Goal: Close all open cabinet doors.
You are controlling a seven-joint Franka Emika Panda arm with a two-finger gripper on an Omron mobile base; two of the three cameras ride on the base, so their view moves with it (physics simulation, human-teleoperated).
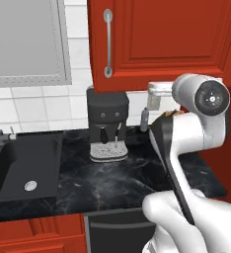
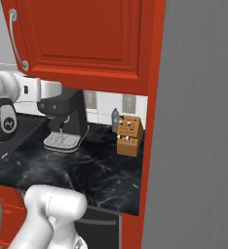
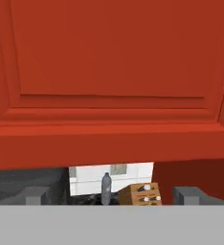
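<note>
A tall glossy red cabinet door (image 1: 167, 34) with a raised panel hangs above the counter, and its long silver handle (image 1: 108, 43) runs along its left side. From the right, the same cabinet door (image 2: 86, 34) and handle (image 2: 13, 41) show at the top left. My gripper (image 1: 154, 96) (image 2: 57, 90) is just below the door's lower edge, pointing at it. Up close, the cabinet door (image 3: 112, 72) faces me square on. The gripper (image 3: 112, 196) is open and empty, with its fingertips (image 3: 35, 195) far apart. I cannot tell whether the door sits flush.
A black coffee machine (image 1: 106, 126) (image 2: 67, 121) stands on the dark marble counter (image 1: 112, 183) under the door. A bottle (image 2: 115, 120) and a wooden knife block (image 2: 129, 136) stand at the back right. A sink (image 1: 19, 168) lies left. A tall grey panel (image 2: 199, 121) rises at the right.
</note>
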